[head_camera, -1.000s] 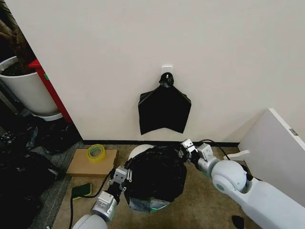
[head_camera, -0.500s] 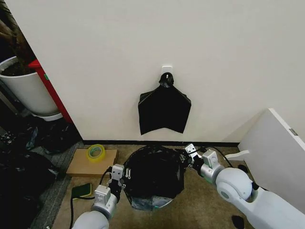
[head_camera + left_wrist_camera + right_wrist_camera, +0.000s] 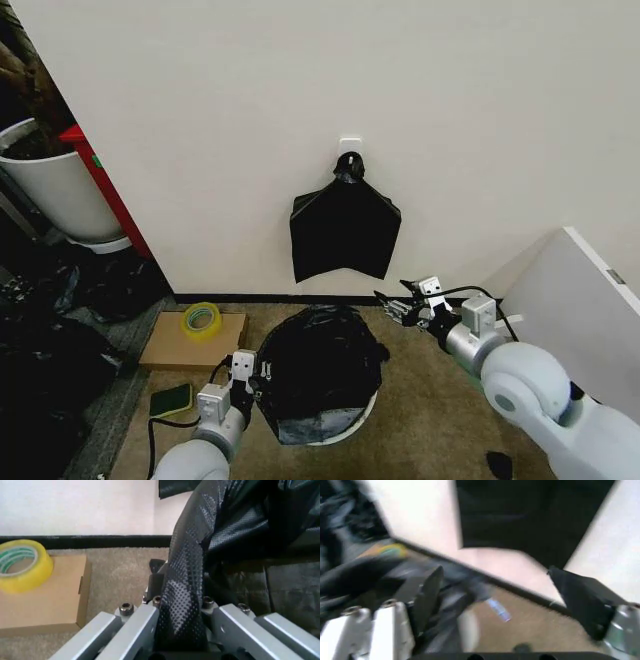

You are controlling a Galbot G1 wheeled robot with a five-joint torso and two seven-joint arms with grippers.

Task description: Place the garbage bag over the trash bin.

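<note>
The glossy black garbage bag (image 3: 322, 365) is draped over the trash bin, whose white lower edge (image 3: 362, 415) peeks out beneath the film. My left gripper (image 3: 246, 376) is at the bag's left side, and in the left wrist view it is shut on a fold of the garbage bag (image 3: 186, 592) that runs between its fingers (image 3: 137, 620). My right gripper (image 3: 403, 305) is off the bag's upper right, apart from it and open. In the right wrist view its fingers (image 3: 427, 592) stand wide apart with nothing between them.
A flat black bag bundle (image 3: 345, 228) hangs from a wall hook above the bin. A yellow tape roll (image 3: 202, 320) sits on a cardboard box (image 3: 190, 345), with a green sponge (image 3: 172, 400) nearby. A large white plant pot (image 3: 55, 190) stands far left, and a white panel (image 3: 580, 310) leans on the right.
My right gripper has let go of the bag and drawn back to the right. The bag has come down over the bin, and my left gripper has sunk lower with its edge.
</note>
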